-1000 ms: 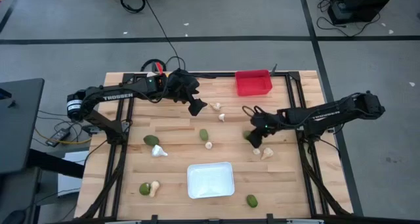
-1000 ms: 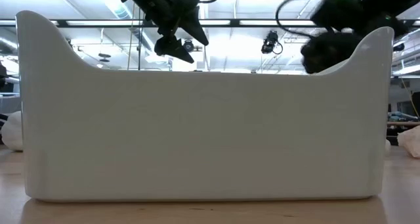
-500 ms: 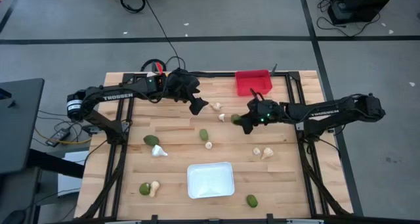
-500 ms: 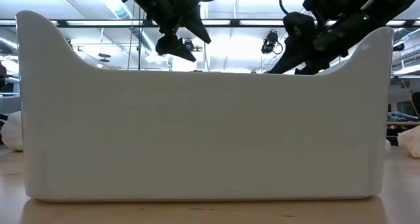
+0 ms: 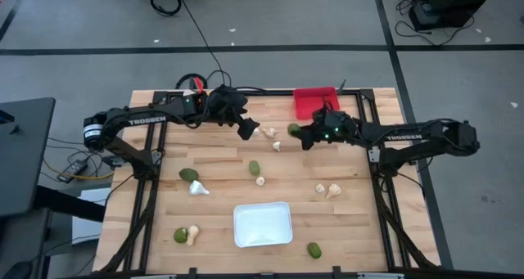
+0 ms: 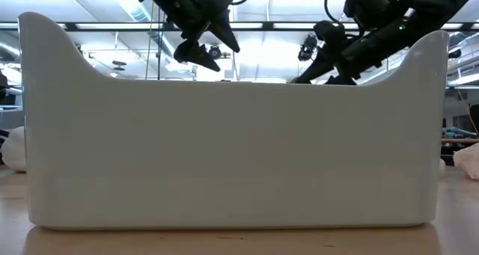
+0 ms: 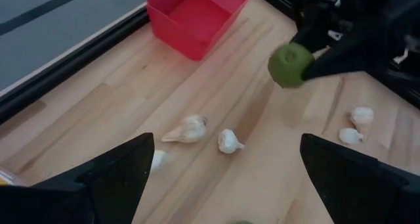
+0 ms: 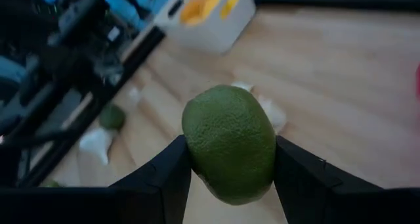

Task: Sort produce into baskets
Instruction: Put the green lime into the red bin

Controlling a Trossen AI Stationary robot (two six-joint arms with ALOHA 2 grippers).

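"TROSSEN" in white capitals on the left arm (image 5: 147, 120) — the same word, fainter, on the right arm (image 5: 404, 135)

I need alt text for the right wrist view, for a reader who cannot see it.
The right gripper holds a green lime between its two dark fingers, above a wooden table. Blurred behind it are garlic bulbs and a white bin holding orange and yellow fruit.
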